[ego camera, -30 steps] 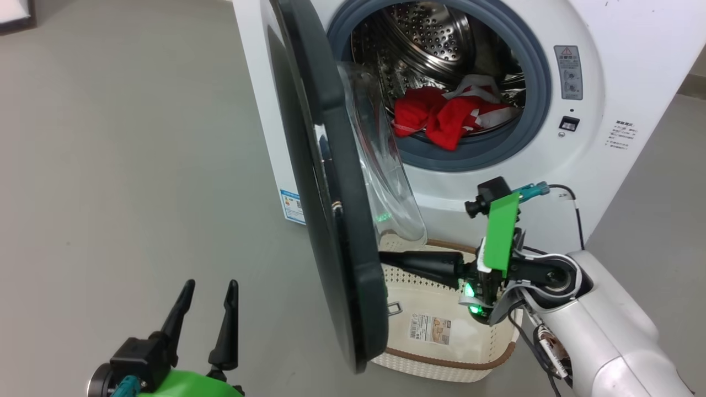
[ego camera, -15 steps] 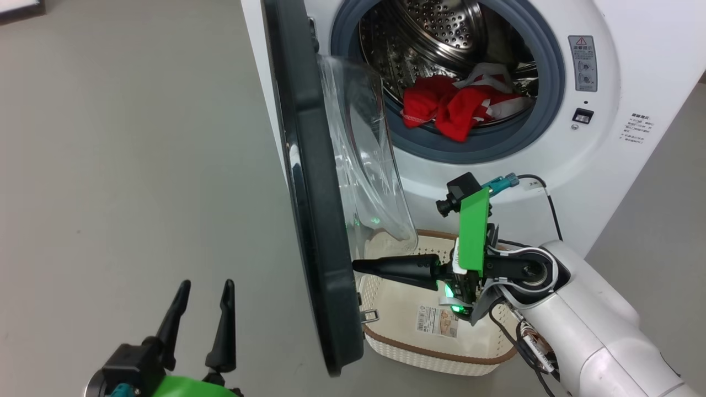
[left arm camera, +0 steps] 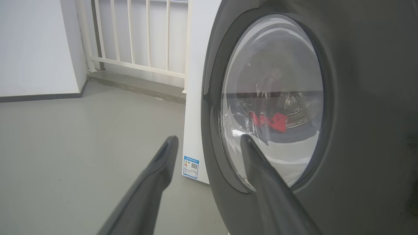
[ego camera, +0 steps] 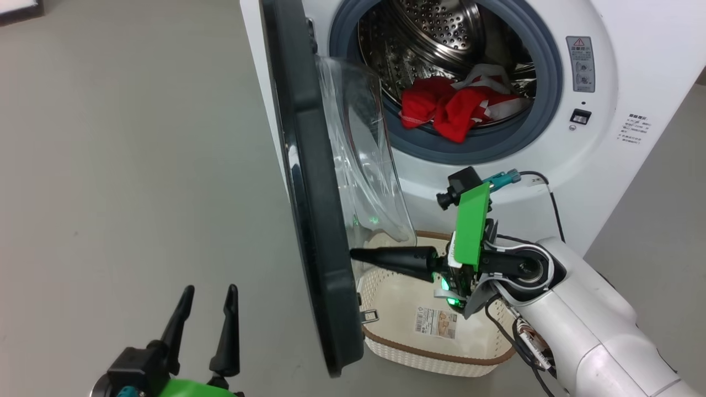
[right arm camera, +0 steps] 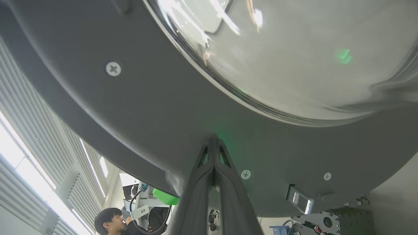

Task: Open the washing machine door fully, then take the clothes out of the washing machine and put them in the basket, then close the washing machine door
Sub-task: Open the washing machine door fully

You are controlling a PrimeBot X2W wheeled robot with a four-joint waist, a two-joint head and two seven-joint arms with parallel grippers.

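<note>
The washing machine (ego camera: 557,165) stands with its door (ego camera: 314,220) swung out edge-on to the head view, the clear glass bowl (ego camera: 364,171) bulging toward the drum. Red and white clothes (ego camera: 458,110) lie at the drum's front lip. The basket (ego camera: 436,353) sits on the floor below the opening. My right gripper (ego camera: 356,255) is shut, its tips pressed against the door's inner black rim (right arm camera: 183,124). My left gripper (ego camera: 208,295) stands open over bare floor, left of the door; through the door glass (left arm camera: 271,101) it sees the clothes (left arm camera: 274,120).
Grey floor (ego camera: 127,165) spreads left of the machine. A white railing (left arm camera: 137,36) and wall stand behind. A person's head (right arm camera: 109,220) shows under the door in the right wrist view. A door latch (ego camera: 370,316) juts near the basket rim.
The door has swung further out from the machine as my shut right gripper pushed left against its inner rim. The head camera shifted slightly. My left gripper stays open.
</note>
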